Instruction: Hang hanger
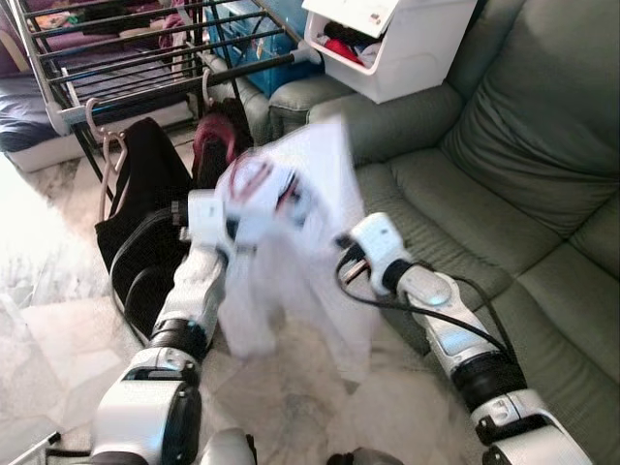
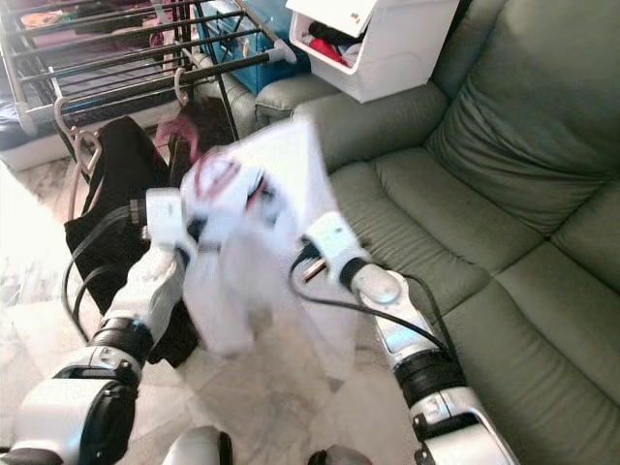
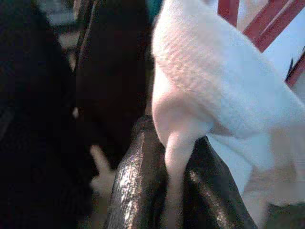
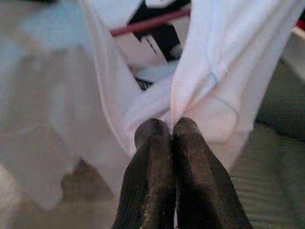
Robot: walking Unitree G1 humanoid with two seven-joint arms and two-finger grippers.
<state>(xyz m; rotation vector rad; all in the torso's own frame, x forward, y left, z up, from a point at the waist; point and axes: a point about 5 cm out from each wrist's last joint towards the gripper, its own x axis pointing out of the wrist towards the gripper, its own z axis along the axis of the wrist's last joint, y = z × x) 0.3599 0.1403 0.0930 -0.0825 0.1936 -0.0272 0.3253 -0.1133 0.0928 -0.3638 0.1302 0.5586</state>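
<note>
A white shirt (image 1: 291, 252) with a red and black print hangs in the air between my two arms, blurred. It is on a red hanger (image 3: 271, 24), whose bar also crosses inside the shirt (image 4: 147, 24). My left gripper (image 3: 174, 191) is shut on a fold of the white cloth near the collar. My right gripper (image 4: 164, 131) is shut on the shirt's other edge, fingertips pressed together. The dark drying rack (image 1: 145, 48) stands ahead to the left, above the shirt.
A black garment (image 1: 145, 184) on a pale hanger (image 1: 107, 155) and another dark one (image 1: 215, 140) hang from the rack's near rail. A green sofa (image 1: 504, 194) runs along the right, with a white storage box (image 1: 407, 44) on its arm. Marble floor lies below.
</note>
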